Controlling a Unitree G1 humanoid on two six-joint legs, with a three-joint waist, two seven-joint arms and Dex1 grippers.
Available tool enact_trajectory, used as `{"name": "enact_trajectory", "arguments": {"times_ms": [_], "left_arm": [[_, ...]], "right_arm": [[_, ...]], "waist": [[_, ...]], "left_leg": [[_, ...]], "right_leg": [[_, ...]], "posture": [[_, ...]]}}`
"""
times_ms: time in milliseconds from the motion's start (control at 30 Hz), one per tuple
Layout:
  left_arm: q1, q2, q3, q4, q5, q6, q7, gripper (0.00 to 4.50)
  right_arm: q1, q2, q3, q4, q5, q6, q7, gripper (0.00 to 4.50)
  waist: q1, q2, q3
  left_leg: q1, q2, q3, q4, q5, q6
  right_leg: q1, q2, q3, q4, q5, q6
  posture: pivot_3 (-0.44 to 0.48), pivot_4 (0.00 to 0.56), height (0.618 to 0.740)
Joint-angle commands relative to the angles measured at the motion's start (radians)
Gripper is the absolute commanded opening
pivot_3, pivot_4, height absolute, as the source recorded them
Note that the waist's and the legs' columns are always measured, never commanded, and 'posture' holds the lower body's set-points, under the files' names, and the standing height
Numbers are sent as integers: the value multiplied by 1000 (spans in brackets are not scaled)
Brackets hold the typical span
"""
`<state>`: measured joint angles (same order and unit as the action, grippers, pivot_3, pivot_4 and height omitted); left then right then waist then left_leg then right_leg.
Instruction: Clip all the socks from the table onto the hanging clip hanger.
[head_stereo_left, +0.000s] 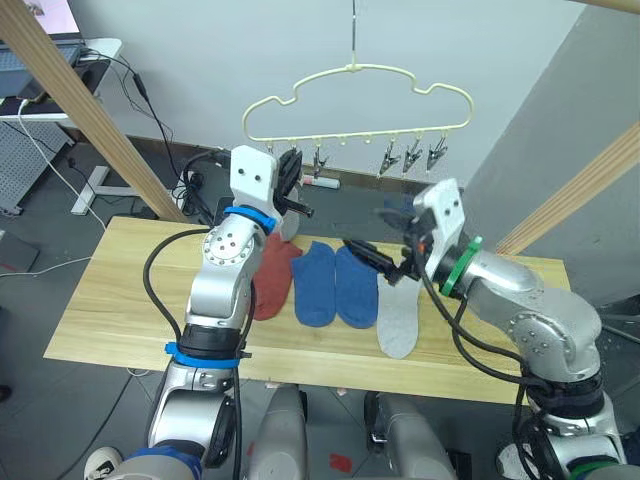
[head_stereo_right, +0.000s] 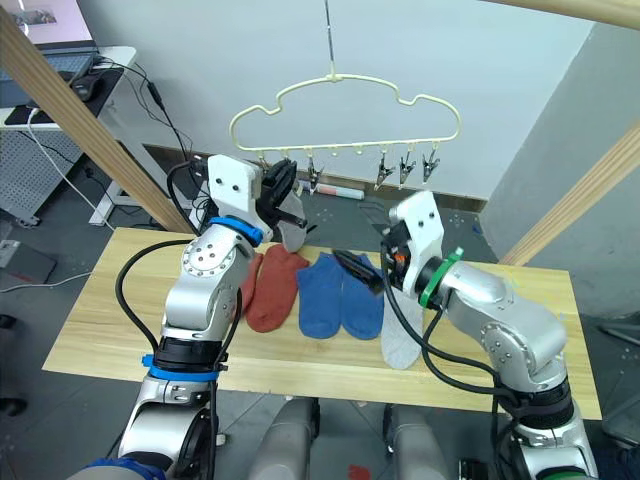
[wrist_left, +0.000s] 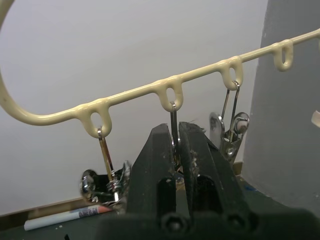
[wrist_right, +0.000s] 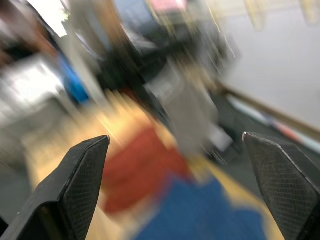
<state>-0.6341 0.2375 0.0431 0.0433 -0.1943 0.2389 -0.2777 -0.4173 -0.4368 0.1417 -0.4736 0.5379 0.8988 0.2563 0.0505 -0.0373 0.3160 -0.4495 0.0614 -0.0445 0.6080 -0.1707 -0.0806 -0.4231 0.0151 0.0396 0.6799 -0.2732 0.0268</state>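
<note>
Our left gripper (wrist_left: 177, 145) is raised at the clip hanger (head_stereo_left: 360, 98), jaws pressed together on a metal clip (wrist_left: 173, 131), with a light grey sock (head_stereo_right: 291, 234) hanging just below. We judge one sock is being clipped. On the surface (head_stereo_left: 110, 300) lie two rust-red socks (head_stereo_left: 274, 277), two blue socks (head_stereo_left: 335, 284) and a grey sock (head_stereo_left: 397, 320). Our right gripper (wrist_right: 180, 145), jaws spread, hovers above them; next it should pick one.
</note>
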Motion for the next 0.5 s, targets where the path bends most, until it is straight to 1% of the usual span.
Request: {"name": "enact_trajectory", "arguments": {"times_ms": [33,100,200,333,433,467,500], "left_arm": [[-14,24,48,-24,-60,65,-35,20],[-14,33,59,-24,-78,86,-49,20],[-10,59,62,-22,-80,96,-73,20],[-4,59,56,-42,-80,99,-73,20],[6,53,53,-59,-81,109,-69,20],[12,52,53,-68,-81,114,-68,0],[17,52,53,-75,-82,119,-67,0]], "right_arm": [[55,-36,107,127,-173,-116,10,4500],[65,-46,157,193,-239,-171,37,4500],[56,-15,198,355,-312,-213,49,4500],[40,23,220,515,-388,-263,63,4500],[44,35,232,590,-432,-296,83,4500],[52,29,244,615,-459,-320,92,4208],[59,26,249,632,-474,-335,100,4119]], "waist": [[-3,0,0],[-11,0,0],[-26,0,0],[-27,1,0],[-27,0,0],[-27,0,0],[-27,0,0]], "left_leg": [[0,0,0,0,0,0],[0,0,0,0,0,0],[1,1,0,1,0,0],[1,1,0,1,0,0],[1,0,1,1,0,0],[2,0,1,1,0,0],[2,0,1,1,0,0]], "right_leg": [[0,0,0,0,0,0],[0,1,1,0,0,0],[0,1,1,0,0,0],[0,1,1,1,0,0],[0,1,1,0,0,0],[1,1,1,0,0,0],[1,1,1,0,0,0]], "posture": [[133,320,740],[133,320,740],[144,318,740],[151,318,740],[151,318,740],[164,320,740],[164,320,740]]}}
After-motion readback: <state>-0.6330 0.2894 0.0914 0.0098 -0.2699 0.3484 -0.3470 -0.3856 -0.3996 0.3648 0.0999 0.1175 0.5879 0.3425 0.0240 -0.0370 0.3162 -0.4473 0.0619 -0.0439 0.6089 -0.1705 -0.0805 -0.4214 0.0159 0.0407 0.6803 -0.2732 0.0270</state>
